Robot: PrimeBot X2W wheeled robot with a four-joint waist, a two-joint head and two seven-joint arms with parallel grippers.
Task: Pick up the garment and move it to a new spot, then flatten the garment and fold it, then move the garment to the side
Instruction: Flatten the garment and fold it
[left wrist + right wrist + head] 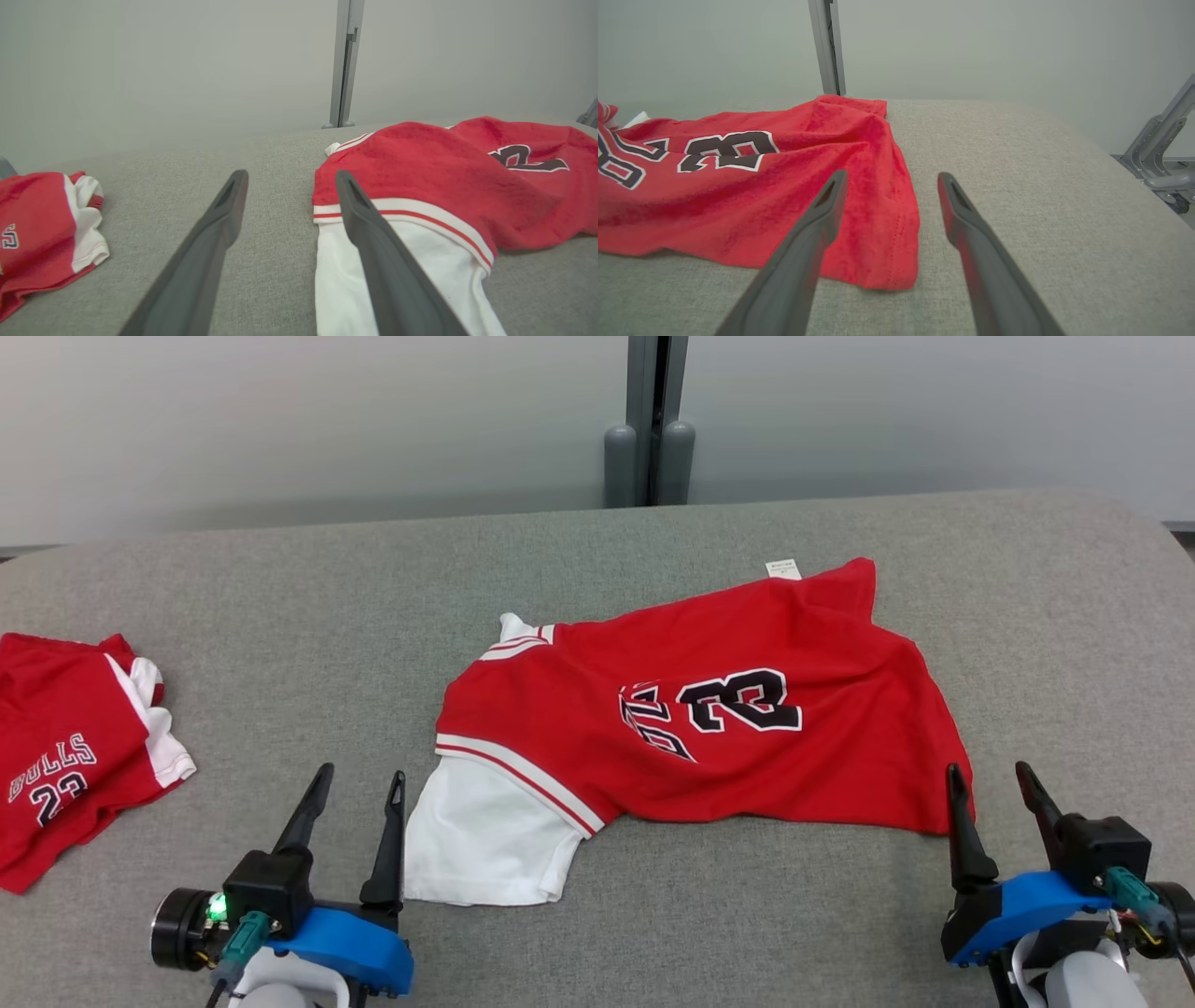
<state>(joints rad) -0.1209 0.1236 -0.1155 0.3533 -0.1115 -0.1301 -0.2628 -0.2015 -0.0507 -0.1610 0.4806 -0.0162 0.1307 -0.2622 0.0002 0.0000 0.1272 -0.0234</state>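
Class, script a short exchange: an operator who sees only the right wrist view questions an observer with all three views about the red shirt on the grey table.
Operator: My right wrist view has the open right gripper at a hem corner of the red shirt. What's at the other end?
Observer: A white sleeve, flat on the table, close by the open left gripper.
Operator: Anything else on the table?
Observer: A second red garment, lying apart at the table's left end.
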